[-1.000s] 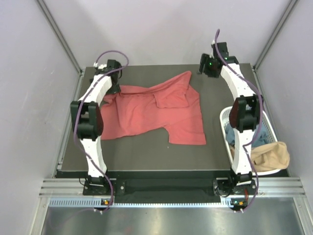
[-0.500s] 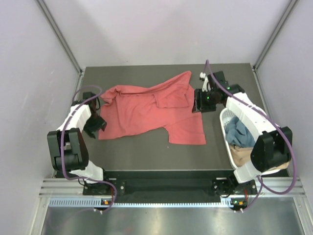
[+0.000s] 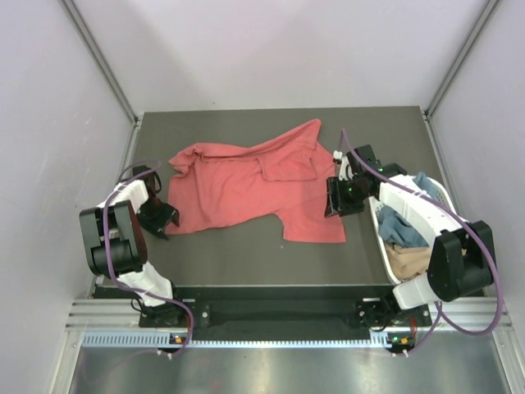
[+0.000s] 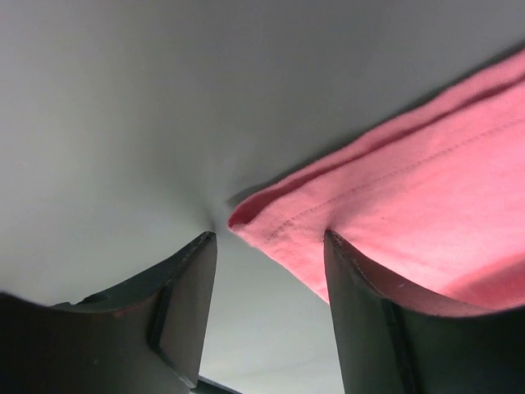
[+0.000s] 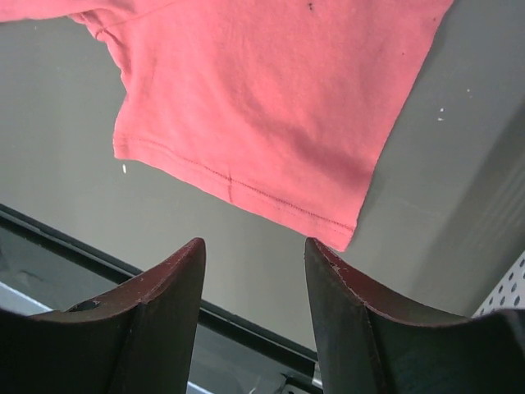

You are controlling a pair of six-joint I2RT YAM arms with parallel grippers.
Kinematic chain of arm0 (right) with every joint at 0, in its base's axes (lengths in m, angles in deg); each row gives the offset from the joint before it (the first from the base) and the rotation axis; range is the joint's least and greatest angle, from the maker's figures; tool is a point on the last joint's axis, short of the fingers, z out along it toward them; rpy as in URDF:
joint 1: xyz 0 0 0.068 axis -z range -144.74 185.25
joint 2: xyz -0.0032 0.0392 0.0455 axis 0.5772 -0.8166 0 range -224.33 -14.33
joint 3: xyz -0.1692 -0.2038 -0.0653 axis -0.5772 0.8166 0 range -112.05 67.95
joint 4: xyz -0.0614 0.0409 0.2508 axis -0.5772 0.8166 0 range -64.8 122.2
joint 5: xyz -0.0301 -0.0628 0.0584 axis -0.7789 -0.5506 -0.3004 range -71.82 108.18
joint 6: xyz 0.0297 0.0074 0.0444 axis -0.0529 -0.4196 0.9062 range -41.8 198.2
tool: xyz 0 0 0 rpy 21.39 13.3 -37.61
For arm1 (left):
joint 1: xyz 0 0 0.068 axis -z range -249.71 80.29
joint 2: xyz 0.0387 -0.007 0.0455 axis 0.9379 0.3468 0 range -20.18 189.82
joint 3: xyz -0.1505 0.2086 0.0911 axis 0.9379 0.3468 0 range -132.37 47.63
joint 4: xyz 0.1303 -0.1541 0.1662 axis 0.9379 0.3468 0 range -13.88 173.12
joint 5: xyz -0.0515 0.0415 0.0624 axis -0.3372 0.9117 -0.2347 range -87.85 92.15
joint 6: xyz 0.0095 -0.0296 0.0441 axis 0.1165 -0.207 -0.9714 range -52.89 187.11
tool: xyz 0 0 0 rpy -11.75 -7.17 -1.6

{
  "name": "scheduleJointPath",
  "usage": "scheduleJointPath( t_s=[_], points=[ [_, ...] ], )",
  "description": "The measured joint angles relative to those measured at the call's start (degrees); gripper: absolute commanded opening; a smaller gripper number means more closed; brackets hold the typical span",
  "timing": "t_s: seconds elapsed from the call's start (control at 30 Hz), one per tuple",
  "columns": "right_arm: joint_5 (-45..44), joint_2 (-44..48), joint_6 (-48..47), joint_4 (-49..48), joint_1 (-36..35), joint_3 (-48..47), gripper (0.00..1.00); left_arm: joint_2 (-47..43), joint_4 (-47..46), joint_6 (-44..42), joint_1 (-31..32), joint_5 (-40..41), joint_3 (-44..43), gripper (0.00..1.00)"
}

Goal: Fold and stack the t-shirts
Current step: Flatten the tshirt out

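- The left fingers [image 3: 160,217] [image 4: 184,304] are low over the desk [image 3: 246,254], spread apart, at the near-left corner of the coral-red t-shirt [image 3: 246,185].
- In the left wrist view that hemmed corner [image 4: 271,226] lies in the gap between the two fingers. It runs up to the finger on the right of that view, and whether it touches it is hard to tell. It is not pinched.
- The right fingers [image 3: 335,197] [image 5: 164,304] are also spread, with nothing between them. They sit just beside the shirt's right edge.
- In the right wrist view the shirt's hem and its corner [image 5: 271,98] lie flat on the desk just beyond the fingertips.
- The coral-red t-shirt lies between the two sets of fingers, opened out but rumpled, with one flap folded over its middle.
- A white basket [image 3: 382,246] stands to the right of the right fingers, away from the shirt. It holds a blue t-shirt [image 3: 398,226] and a tan t-shirt [image 3: 410,261], both bunched.
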Motion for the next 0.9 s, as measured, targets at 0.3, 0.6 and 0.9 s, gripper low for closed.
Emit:
scheduleJointPath(
  t_s=[0.3, 0.6, 0.9],
  points=[
    [0.0, 2.0, -1.3, -0.2, 0.3, 2.8, 0.52, 0.3, -0.4, 1.3, -0.2, 0.1, 0.4, 0.56],
    [-0.3, 3.0, -1.8, -0.1, 0.6, 5.7, 0.53, 0.2, -0.5, 1.3, -1.5, 0.7, 0.4, 0.55],
    [-0.5, 3.7, -1.8, 0.0, 0.8, 7.0, 0.53, -3.1, -0.4, 0.5, -1.9, 3.9, 0.4, 0.61]
  ],
)
